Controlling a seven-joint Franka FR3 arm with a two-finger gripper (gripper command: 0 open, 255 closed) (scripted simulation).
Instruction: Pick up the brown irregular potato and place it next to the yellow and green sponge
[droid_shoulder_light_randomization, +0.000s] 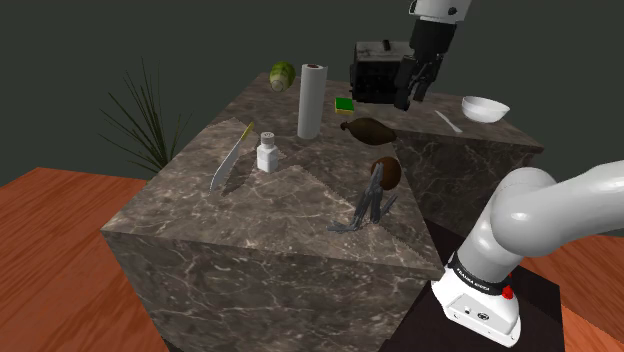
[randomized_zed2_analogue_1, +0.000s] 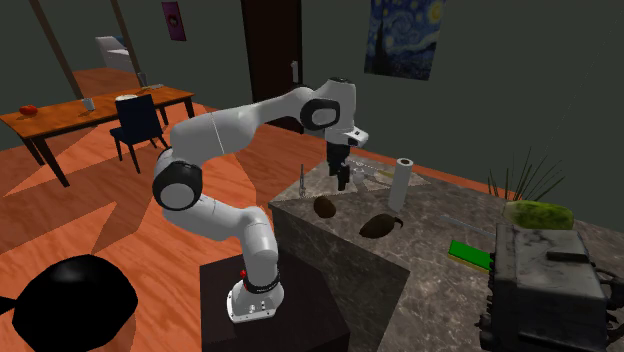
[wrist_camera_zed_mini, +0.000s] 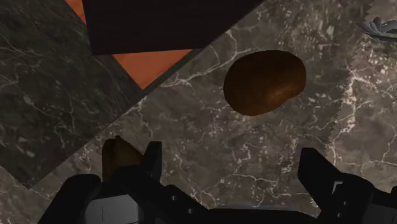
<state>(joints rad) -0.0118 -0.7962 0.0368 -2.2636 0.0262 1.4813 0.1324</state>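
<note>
The brown potato (droid_shoulder_light_randomization: 386, 172) (randomized_zed2_analogue_1: 325, 207) (wrist_camera_zed_mini: 264, 83) lies on the dark marble counter (droid_shoulder_light_randomization: 250, 215), close to the edge facing the stand. My black gripper (droid_shoulder_light_randomization: 413, 97) (randomized_zed2_analogue_1: 341, 183) (wrist_camera_zed_mini: 234, 162) hangs well above it, open, with nothing between its fingers; in the wrist view the potato lies ahead of the fingertips. The green and yellow sponge (droid_shoulder_light_randomization: 345, 104) (randomized_zed2_analogue_1: 470, 253) lies flat farther back, beside the paper towel roll (droid_shoulder_light_randomization: 312, 100) (randomized_zed2_analogue_1: 401, 183). A second brown object with a stem (droid_shoulder_light_randomization: 370, 130) (randomized_zed2_analogue_1: 380, 225) sits between potato and sponge.
A grey metal utensil (droid_shoulder_light_randomization: 368, 205) lies just in front of the potato. Also on the counter: a salt shaker (droid_shoulder_light_randomization: 267, 152), a knife (droid_shoulder_light_randomization: 232, 158), a dark toaster (droid_shoulder_light_randomization: 375, 70) (randomized_zed2_analogue_1: 545, 280), a white bowl (droid_shoulder_light_randomization: 485, 108) and a green vegetable (droid_shoulder_light_randomization: 282, 75).
</note>
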